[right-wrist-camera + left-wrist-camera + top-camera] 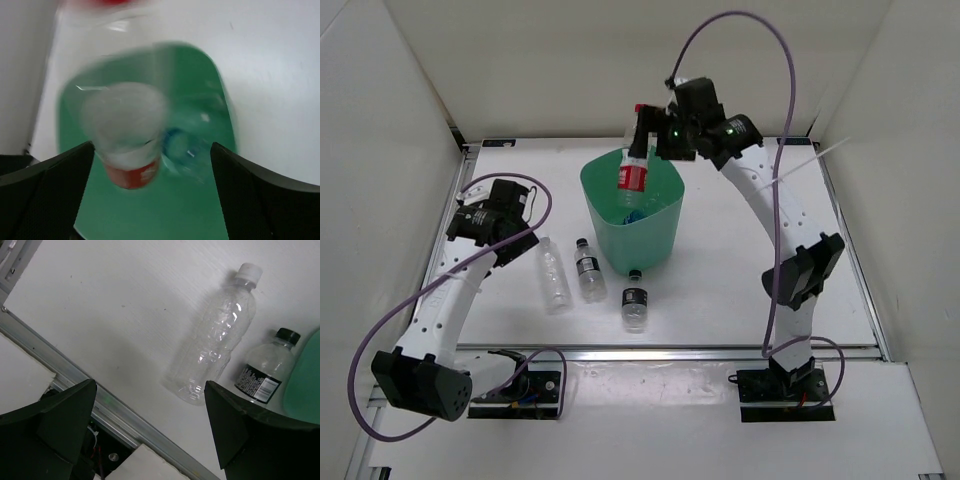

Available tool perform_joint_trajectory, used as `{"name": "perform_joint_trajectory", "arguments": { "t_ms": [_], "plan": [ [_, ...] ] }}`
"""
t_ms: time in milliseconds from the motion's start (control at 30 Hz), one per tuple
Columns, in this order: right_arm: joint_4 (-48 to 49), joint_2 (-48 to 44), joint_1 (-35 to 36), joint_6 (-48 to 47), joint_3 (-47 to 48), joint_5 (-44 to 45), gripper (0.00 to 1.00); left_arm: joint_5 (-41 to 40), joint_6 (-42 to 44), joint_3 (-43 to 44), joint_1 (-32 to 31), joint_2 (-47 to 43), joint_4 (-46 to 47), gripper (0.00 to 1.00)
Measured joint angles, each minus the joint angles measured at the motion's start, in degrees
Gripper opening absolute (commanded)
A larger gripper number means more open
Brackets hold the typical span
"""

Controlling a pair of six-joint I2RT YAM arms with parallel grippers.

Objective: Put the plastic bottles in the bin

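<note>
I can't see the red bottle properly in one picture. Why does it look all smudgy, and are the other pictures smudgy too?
Right wrist view: the red-labelled bottle is smeared by motion blur, and the bin below it looks soft too. Left wrist view: sharp, with bright glints on the plain bottle and a faint shadow on the table. Top external view: crisp and evenly lit.

Mint-green bin is standing upright on the table. Red-labelled bottle is falling base-down into its mouth, motion-blurred in the wrist view. Blue-labelled bottle is lying inside. Plain bottle, left dark-labelled bottle and right dark-labelled bottle are lying near the bin's base.
</note>
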Motion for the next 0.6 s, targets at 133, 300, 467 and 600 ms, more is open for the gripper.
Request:
{"name": "perform_joint_trajectory", "arguments": {
  "t_ms": [133,300,467,600],
  "plan": [
    [-7.39,-1.16,-2.25,-0.02,-7.34,-0.13,1.0,1.03,0.17,-4.94,0.24,-1.29,2.08,1.0],
    [-11.15,-9.77,-8.07,0.17,-6.64,-0.39,1.0,5.07,2.05,-14.56,0.33,-4.35,9.35,1.0],
    [-11.93,-16.83,-8.74,-0.02,-3.17,-1.75,1.0,10.29,4.59,-17.35,0.22,-4.24,17.84,1.0],
    [-12.17,-15.78,-8.76,-0.07,-1.27,-4.52,1.0,12.2,6.45,-17.38,-0.76,-1.22,23.58,1.0]
  ]
}}
